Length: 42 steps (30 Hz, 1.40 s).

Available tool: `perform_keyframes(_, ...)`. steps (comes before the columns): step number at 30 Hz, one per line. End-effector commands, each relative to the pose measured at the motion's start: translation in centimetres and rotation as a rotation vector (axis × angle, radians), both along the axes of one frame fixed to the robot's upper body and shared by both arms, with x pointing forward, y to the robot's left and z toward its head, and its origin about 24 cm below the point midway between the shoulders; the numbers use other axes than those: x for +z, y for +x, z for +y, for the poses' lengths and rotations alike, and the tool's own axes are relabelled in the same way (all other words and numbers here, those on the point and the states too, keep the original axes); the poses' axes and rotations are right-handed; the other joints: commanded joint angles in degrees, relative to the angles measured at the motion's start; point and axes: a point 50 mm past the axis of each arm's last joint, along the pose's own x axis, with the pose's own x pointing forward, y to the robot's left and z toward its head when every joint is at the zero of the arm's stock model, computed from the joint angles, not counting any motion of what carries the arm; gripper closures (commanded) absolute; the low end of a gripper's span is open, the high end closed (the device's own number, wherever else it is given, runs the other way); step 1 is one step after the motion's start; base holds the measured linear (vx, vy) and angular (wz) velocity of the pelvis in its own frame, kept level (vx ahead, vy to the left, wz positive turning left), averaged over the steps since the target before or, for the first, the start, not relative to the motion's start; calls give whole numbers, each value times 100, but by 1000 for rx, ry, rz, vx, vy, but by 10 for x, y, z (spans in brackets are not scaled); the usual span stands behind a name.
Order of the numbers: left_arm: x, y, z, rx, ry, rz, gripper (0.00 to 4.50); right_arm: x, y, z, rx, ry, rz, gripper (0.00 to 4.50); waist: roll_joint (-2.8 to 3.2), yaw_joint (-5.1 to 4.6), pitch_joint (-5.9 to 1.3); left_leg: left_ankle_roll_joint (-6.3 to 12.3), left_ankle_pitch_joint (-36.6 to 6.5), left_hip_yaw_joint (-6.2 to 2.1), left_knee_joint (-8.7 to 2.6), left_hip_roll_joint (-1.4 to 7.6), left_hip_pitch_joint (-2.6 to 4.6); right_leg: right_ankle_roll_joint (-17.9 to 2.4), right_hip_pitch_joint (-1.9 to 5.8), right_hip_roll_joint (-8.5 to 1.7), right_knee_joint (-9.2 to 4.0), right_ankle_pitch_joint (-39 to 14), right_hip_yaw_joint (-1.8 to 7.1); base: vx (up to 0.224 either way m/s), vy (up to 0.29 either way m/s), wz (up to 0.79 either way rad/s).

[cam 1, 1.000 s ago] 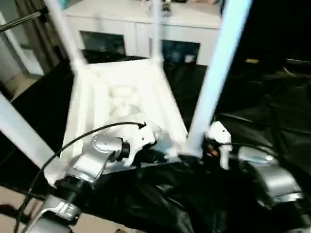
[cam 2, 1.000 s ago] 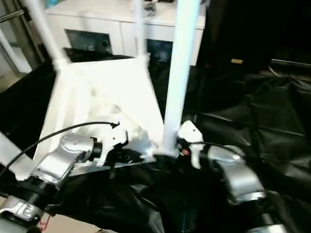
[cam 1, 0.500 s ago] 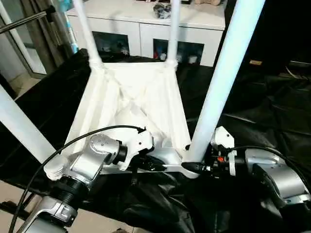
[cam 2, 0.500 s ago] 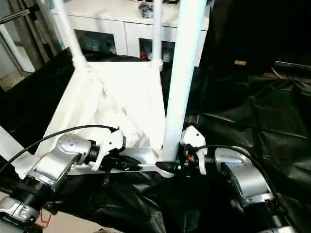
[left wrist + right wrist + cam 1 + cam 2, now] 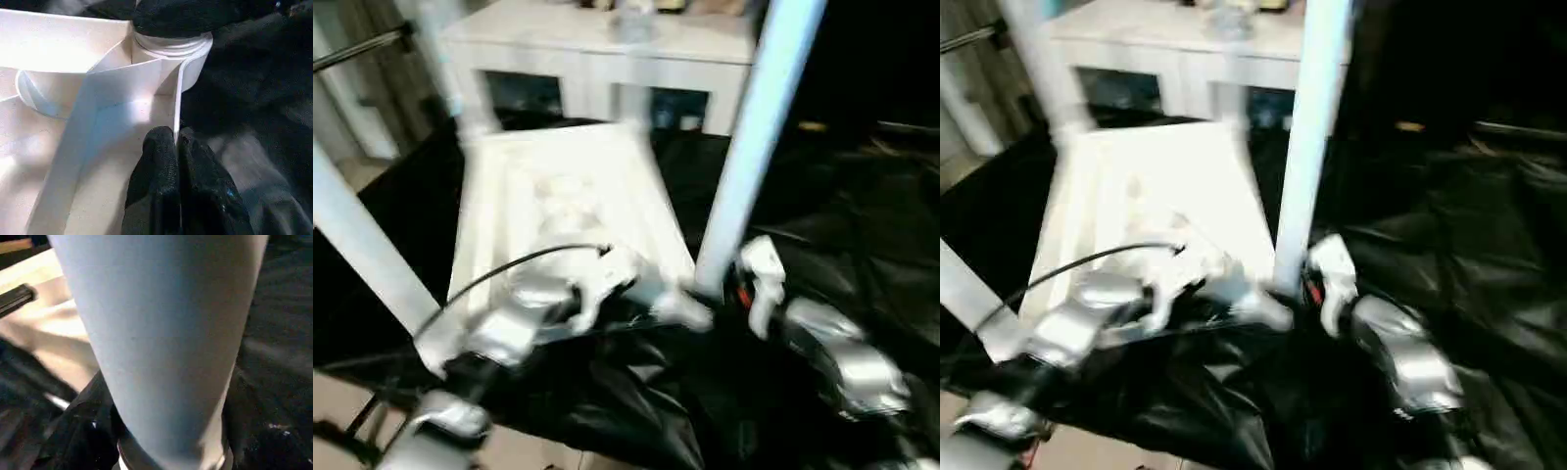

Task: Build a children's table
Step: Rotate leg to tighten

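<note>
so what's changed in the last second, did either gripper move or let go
Nothing clearly moved; the shift across the pictures is the head camera's own. The left gripper still pinches the tabletop at its rim beside the corner socket, and the right gripper stays at the base of the near right leg, which still stands upright.

Near leg (image 5: pixel 749 147) cut off above; right tool's fingers hidden behind its blurred base.

White glass-door cabinet (image 5: pixel 607 59) at the back, crumpled black sheeting (image 5: pixel 842 215) covering the surface
</note>
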Motion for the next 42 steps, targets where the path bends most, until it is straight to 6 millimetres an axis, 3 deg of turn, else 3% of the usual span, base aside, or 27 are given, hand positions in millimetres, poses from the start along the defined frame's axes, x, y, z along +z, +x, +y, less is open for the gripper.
perform_keyframes(1,14,6,-32,32,-81,-43,450,-22,-7,36,29,6,141,204,-76,-32,-225,-46,-2157,-121,-422,111,71,-574,119,-222,-587,-3207,91,0,0,0)
perform_keyframes(3,14,6,-35,42,-86,-46,450,-22,-6,40,28,10,151,204,-52,-48,-235,-80,-2192,-143,-444,124,68,-547,134,-222,-591,-3123,77,0,0,0)
perform_keyframes(6,16,3,-39,6,-90,-52,450,-16,-9,50,99,58,130,135,-49,-56,-233,-8,-2278,-138,-442,120,75,-572,111,-220,-611,-3018,89,0,0,0)
perform_keyframes(13,14,-4,-27,-71,-86,-38,450,-6,-11,38,197,36,83,89,-82,-45,-256,114,-1980,-113,-442,153,30,-795,162,-222,-530,-2368,126,0,0,0)
perform_keyframes(16,14,-6,-10,-112,-82,-31,450,6,-23,22,398,20,38,107,-60,-27,-280,219,-1694,-91,-415,161,22,-952,185,-217,-474,-1896,140,22,-4,1)
perform_keyframes(17,14,-8,-6,-144,-81,-29,450,7,-25,17,427,15,37,107,-77,-9,-290,282,-1550,-86,-398,163,4,-1005,223,-216,-450,-1658,141,0,0,0)
perform_keyframes(19,13,-10,-3,-175,-78,-26,450,9,-26,13,449,10,35,131,-57,14,-303,394,-1383,-65,-373,169,14,-1145,208,-223,-419,-1329,150,54,-13,2)
perform_keyframes(22,14,-15,4,-240,-83,-7,450,12,-31,5,508,-4,37,150,-62,39,-330,491,-972,-64,-340,172,-7,-1345,243,-207,-326,-747,135,17,-5,0)
perform_keyframes(25,14,-17,12,-272,-67,3,450,14,-36,-2,580,-18,47,183,-55,84,-330,593,-852,-47,-322,186,11,-1507,250,-201,-283,-434,132,0,0,0)
perform_keyframes(27,14,-17,15,-272,-62,3,450,14,-38,-3,600,-20,55,191,-37,116,-328,604,-861,-44,-322,198,22,-1527,250,-209,-281,-448,132,0,0,0)
perform_keyframes(32,14,-19,21,-289,-59,16,450,14,-40,-3,628,-15,68,205,-31,137,-305,401,-1215,-34,-351,196,41,-1411,236,-222,-332,-1024,142,0,0,0)
perform_keyframes(37,11,-17,21,-257,-51,15,450,14,-43,0,639,13,79,206,-37,141,-304,327,-1234,-36,-355,196,44,-1353,232,-216,-339,-1058,149,0,0,0)
perform_keyframes(40,11,-10,15,-165,-60,-7,450,8,-43,5,569,29,80,206,-41,178,-310,342,-1181,-34,-348,196,50,-1354,230,-220,-334,-996,152,0,0,0)
perform_keyframes(42,11,-3,7,-88,-46,-32,450,-2,-30,11,363,-1,69,206,-49,155,-279,250,-1276,-28,-367,180,41,-1303,196,-216,-362,-1245,155,0,0,0)
